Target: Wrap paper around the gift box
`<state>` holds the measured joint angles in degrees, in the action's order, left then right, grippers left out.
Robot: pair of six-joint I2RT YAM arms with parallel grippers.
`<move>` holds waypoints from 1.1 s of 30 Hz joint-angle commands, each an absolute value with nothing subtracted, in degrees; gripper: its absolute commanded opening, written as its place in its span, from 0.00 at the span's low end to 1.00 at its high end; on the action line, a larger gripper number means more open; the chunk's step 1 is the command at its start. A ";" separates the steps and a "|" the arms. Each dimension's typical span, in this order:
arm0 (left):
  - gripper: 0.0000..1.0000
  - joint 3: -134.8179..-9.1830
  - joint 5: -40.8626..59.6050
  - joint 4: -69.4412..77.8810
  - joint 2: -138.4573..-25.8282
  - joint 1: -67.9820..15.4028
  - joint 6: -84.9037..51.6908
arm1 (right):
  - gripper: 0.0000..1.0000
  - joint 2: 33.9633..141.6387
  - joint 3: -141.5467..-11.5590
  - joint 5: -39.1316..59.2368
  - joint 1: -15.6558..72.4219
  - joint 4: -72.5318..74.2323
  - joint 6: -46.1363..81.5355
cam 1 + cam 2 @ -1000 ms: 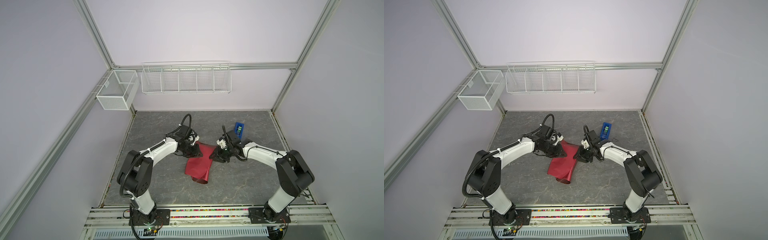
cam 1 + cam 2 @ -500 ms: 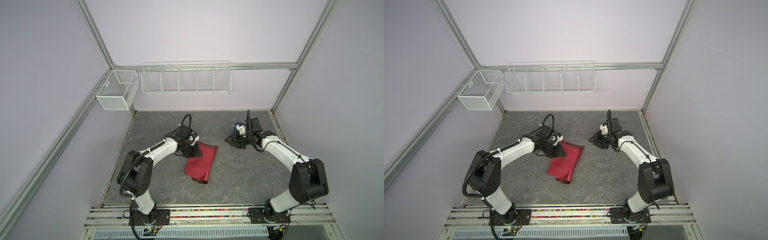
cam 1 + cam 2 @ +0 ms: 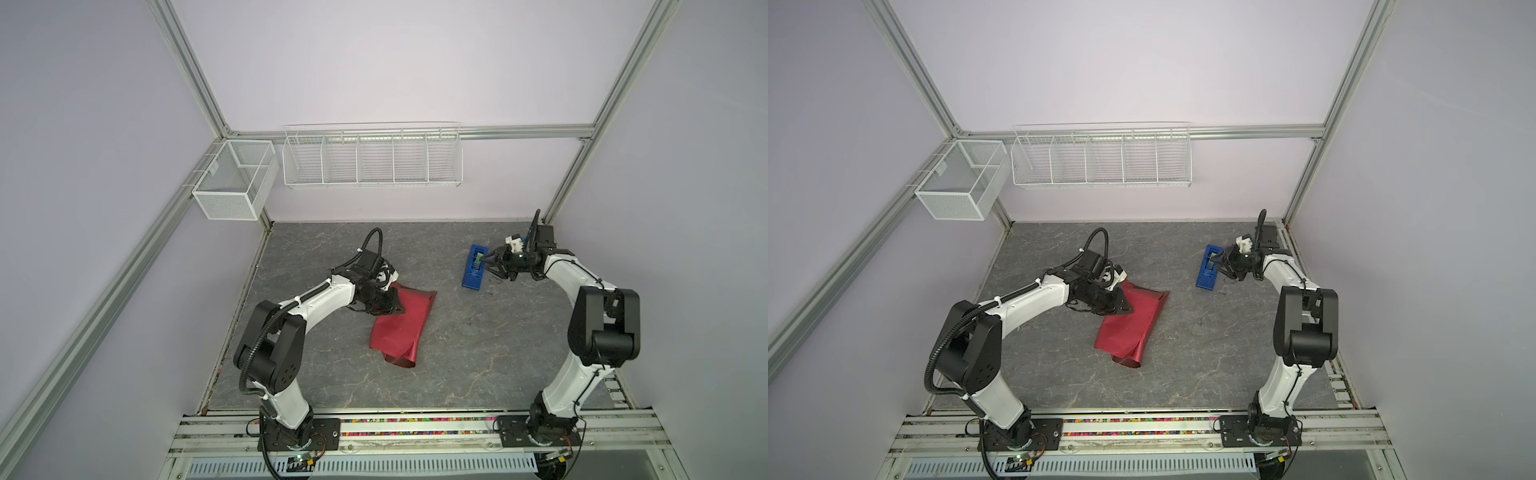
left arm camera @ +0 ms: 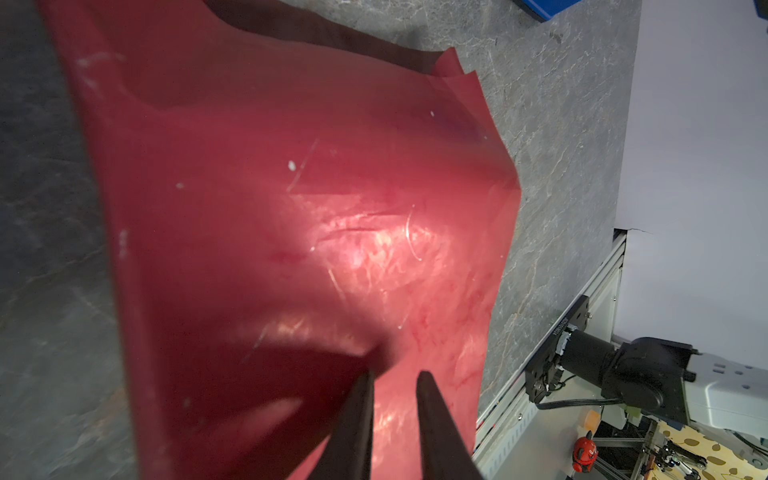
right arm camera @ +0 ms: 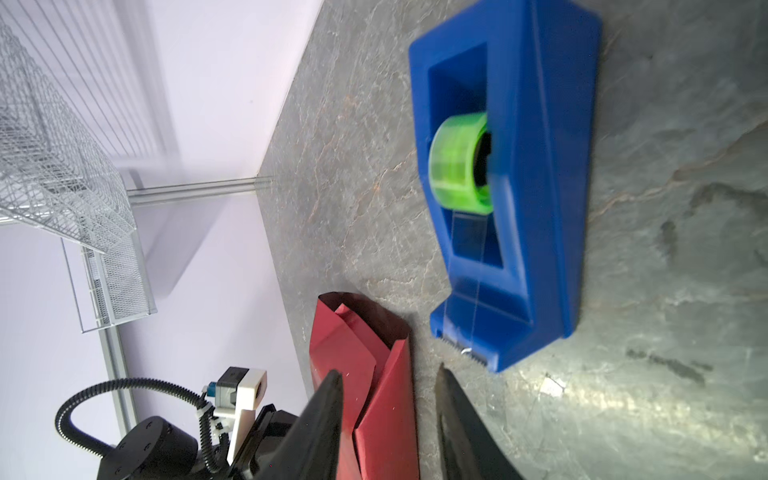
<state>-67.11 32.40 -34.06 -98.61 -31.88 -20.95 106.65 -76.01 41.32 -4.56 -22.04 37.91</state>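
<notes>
Can't see whole paper (image 4: 270, 187) in L wrist view: cut off at edges. Can't tell if L jaws grip it. Blurred tape dispenser (image 5: 540, 166), R wrist view.

both top views look down from high at the front onto the grey marbled bench (image 3: 478, 353), nearly identical. my left wrist camera hangs close over the shiny red-maroon paper sheet (image 4: 291, 208); my right wrist one, low beside the bright-blue plastic tape dispenser (image 5: 540, 166), shares that paper.
</notes>
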 commanded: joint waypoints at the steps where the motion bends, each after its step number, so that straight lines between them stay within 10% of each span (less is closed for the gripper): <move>1: 0.21 -63.83 28.57 -37.97 -101.82 -32.39 -20.79 | 0.39 110.20 -78.06 43.95 -5.48 -22.46 36.39; 33: 0.20 -63.45 27.95 -38.41 -101.48 -32.34 -21.28 | 0.20 117.36 -76.29 51.18 -5.08 -14.95 42.25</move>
